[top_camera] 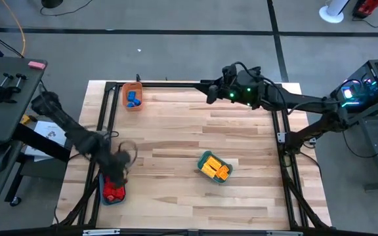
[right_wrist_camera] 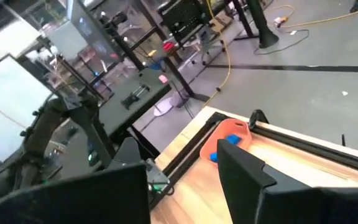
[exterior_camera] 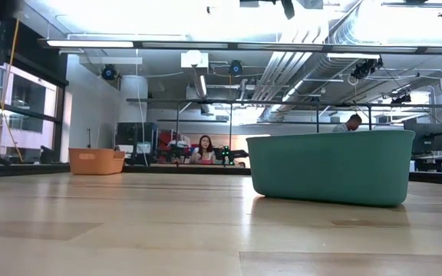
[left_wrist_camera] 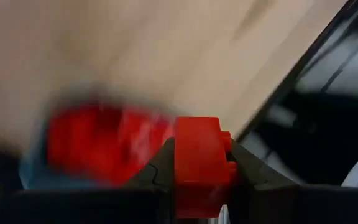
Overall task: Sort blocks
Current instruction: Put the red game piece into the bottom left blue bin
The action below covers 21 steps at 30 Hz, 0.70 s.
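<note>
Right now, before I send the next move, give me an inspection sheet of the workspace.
Surface: wooden table, bare between the trays.
Job's things: blue blocks in the orange tray; yellow blocks in a teal tray; red blocks in a teal tray at the left edge.
Clutter: nothing seen.
Tools: left tool shut on a red block over the red tray; right tool open, empty, near the far edge.
Cables: yellow cable on the floor.
Surroundings: desk, people beyond the table.
</note>
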### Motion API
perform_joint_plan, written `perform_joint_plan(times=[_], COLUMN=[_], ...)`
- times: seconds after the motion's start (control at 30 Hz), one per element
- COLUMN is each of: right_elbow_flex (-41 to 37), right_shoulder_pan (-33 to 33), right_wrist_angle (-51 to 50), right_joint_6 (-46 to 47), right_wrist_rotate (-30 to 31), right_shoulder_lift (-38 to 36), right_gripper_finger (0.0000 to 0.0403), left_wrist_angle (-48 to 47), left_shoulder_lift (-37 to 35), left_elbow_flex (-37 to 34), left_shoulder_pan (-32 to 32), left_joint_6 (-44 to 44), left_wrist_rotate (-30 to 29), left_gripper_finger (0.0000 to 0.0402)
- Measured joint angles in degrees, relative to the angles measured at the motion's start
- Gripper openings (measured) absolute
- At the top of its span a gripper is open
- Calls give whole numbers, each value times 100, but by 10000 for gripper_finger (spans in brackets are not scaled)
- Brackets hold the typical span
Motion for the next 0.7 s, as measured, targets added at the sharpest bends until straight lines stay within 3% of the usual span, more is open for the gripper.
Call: perform_joint_plan(times=[0.1,0.23,0.47,0.7], right_elbow_flex=[0,0,0,0], right_shoulder_pan=[8,8,5,8], right_wrist_angle=[-112,-122,-119,-117], right_joint_6=[-95,-184,-182,-135], right_wrist_rotate=[-3,-133,-150,-151], right_shoulder_lift=[0,-6,-6,-6], right_gripper_finger=[96,96,96,96], left_wrist_angle=[129,500,693,601], left_shoulder_lift=[352,879,1403,1432], left_elbow_flex=[-62,-284,-363,-363], left_shoulder_pan=[-798,-1499,-1659,-1659], left_joint_6=[-912,-1854,-2263,-1928], left_wrist_rotate=[531,667,698,704], left_gripper_finger=[56,56,59,171])
